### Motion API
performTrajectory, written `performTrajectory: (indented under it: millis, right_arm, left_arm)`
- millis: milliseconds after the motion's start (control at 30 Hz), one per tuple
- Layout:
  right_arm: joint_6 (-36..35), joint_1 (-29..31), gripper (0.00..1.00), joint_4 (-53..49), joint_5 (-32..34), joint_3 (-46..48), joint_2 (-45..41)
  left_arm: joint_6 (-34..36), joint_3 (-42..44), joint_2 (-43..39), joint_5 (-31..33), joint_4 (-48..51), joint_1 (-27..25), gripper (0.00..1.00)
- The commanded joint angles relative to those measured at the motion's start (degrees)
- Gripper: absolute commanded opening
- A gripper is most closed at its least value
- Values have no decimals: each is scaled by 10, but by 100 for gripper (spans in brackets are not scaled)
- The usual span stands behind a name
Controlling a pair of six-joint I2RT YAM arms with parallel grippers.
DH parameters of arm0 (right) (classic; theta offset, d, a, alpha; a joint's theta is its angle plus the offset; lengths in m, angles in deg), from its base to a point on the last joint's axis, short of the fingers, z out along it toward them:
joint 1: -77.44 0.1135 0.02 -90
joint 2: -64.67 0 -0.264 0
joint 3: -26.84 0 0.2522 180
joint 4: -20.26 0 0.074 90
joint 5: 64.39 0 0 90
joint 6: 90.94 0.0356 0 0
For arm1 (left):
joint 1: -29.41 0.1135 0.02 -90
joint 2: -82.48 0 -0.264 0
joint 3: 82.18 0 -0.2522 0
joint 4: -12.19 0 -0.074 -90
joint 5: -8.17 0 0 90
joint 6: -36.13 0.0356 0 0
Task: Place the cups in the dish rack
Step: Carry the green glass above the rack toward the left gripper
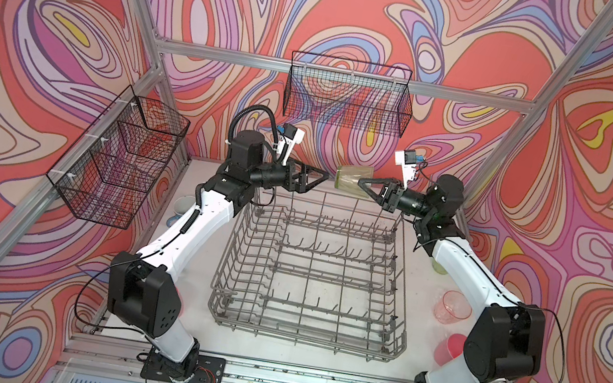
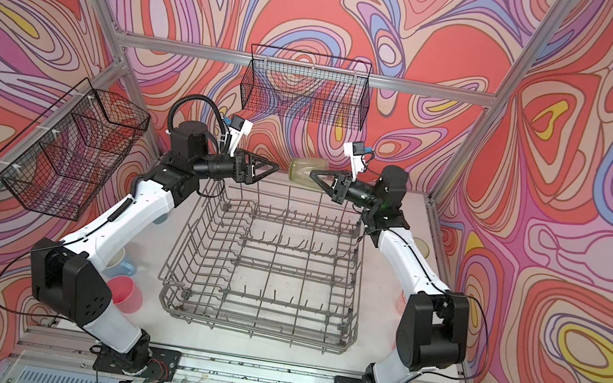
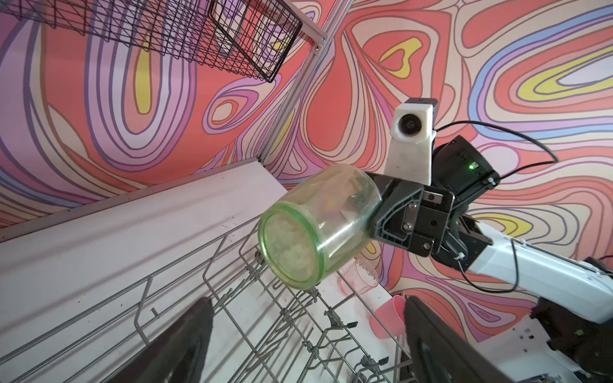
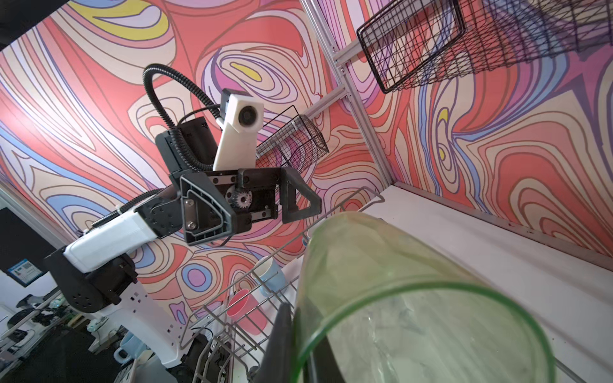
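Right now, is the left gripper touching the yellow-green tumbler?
Apart. In a top view, wall shows between the open left gripper and the yellow-green tumbler, held by the right gripper.

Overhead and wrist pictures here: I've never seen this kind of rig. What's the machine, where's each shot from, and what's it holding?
It's a two-armed robot at a table. Two pictures look down from overhead; two come from a camera on each arm's wrist. A grey wire dish rack sits in the middle, no cups in it. Loose cups stand beside it, like a pink tumbler and a blue mug. The right pincer is shut on a yellow-green tumbler, held by its rim aloft near the rack's far side. The left pincer is open, holding nothing.
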Motion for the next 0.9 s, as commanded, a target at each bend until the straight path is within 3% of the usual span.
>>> performTrajectory:
  millis: [0,200,633,867]
  right_arm:
    - [126,-11,0,150,-30,-19,27]
    - [227,-14,0,254,-41,-51,73]
    - [304,-15,0,281,-34,-103,126]
    - [307,-14,0,266,-35,-110,129]
  left_arm:
    - [-27,-31,23,-80,-49,12,92]
    - [-27,-58,52,-94,-48,12,96]
    - [-50,-124,125,-140,-75,11,97]
    - [-54,-158,158,-141,-84,0,96]
